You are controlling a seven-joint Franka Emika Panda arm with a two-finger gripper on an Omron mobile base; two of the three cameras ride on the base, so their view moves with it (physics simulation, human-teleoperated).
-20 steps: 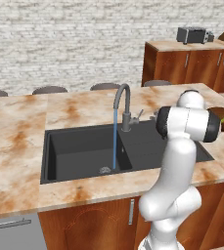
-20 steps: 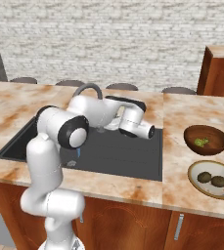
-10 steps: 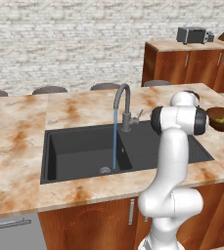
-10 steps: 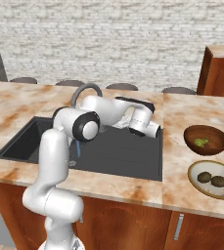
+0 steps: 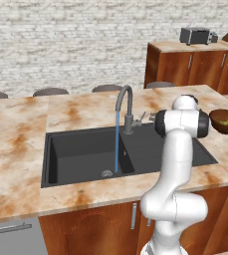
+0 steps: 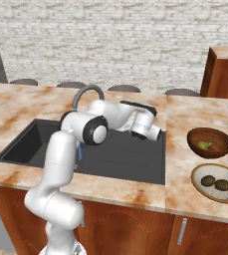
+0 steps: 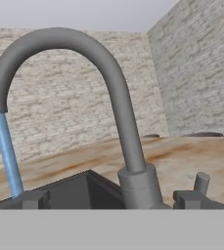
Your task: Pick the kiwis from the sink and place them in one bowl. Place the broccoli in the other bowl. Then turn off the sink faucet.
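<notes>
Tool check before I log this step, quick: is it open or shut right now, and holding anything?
Tool: open and empty, its two tips spread either side of the sink faucet base, touching nothing.

The sink faucet (image 7: 118, 97) looks like matt grey metal, the sink (image 5: 85, 154) a matt dark-grey basin, the worktop (image 5: 21, 144) polished veined marble, the other bowl (image 6: 209, 142) reddish-brown wood, the back wall (image 5: 60, 45) rough pale brick.

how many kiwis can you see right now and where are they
2. Both kiwis lie side by side in the cream bowl on the counter right of the sink: one on the left, one on the right. None seems hidden.
</notes>
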